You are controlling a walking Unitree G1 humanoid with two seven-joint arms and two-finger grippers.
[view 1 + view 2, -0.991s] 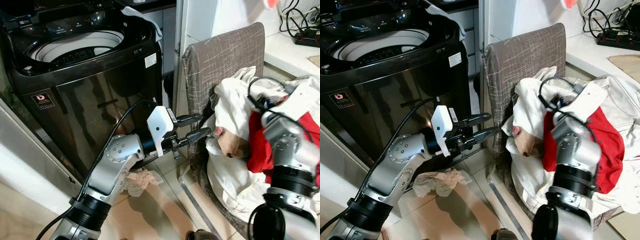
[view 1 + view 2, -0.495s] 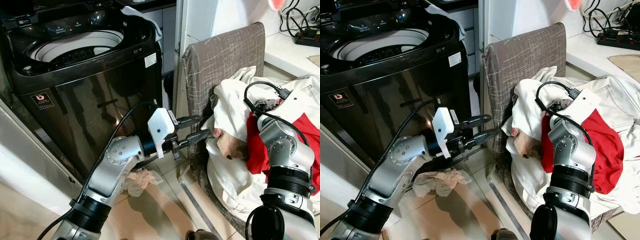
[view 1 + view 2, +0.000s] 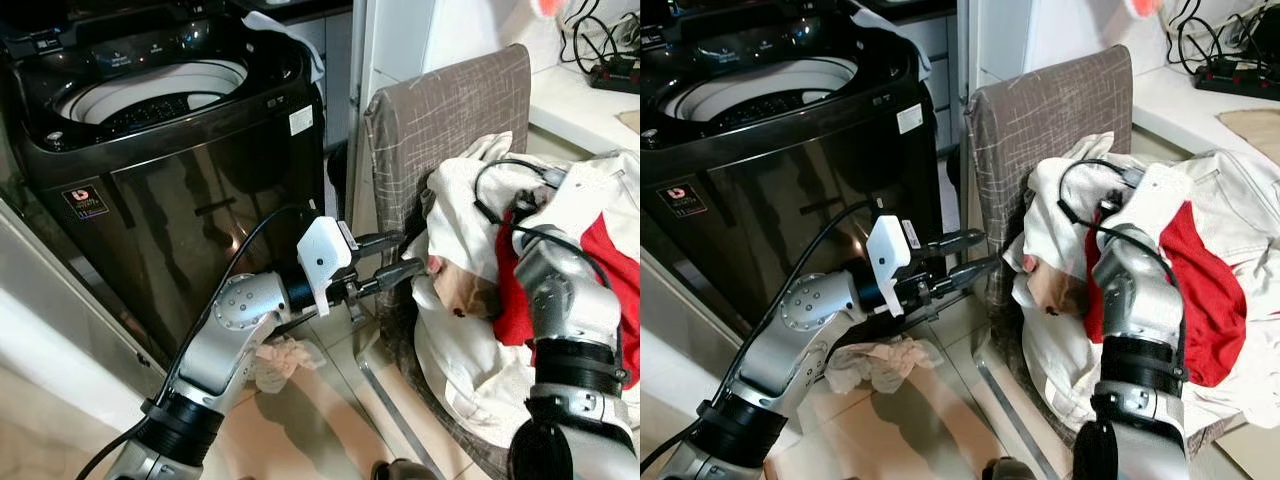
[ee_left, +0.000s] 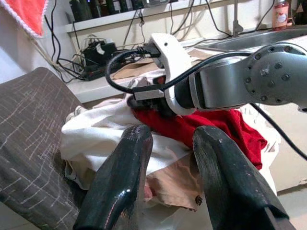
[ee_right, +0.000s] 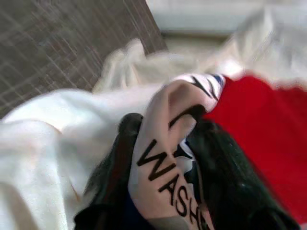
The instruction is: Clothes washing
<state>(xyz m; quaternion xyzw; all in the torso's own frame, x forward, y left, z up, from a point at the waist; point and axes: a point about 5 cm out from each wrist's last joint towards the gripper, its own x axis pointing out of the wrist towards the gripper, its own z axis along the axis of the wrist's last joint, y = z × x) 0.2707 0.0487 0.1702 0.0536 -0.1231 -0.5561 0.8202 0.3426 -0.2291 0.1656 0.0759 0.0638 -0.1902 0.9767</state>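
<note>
Black-lettered cloth reading "WASH" sits pinched in my right gripper [image 5: 168,191] on the laundry heap at the right of the frame.
Glossy dark washing machine [image 3: 200,190] fills the upper left, lid up, pale ribbed drum [image 3: 150,92] showing; I see a white sticker and a red-and-white badge on its front, both too small to read; the printed white garment [image 5: 165,158] is folded between my right fingers [image 5: 230,187], beside smooth red fabric [image 3: 610,270] and crumpled cream clothes [image 3: 460,210]; these lie heaped on a grey-brown woven chair [image 3: 440,110] with a scratchy crosshatch pattern; my left gripper [image 3: 405,254] hangs at centre frame with its fingers spread, tips near the heap's edge; a small peach rag [image 3: 280,362] lies crumpled on the tiled floor [image 3: 330,420] below my left arm.
</note>
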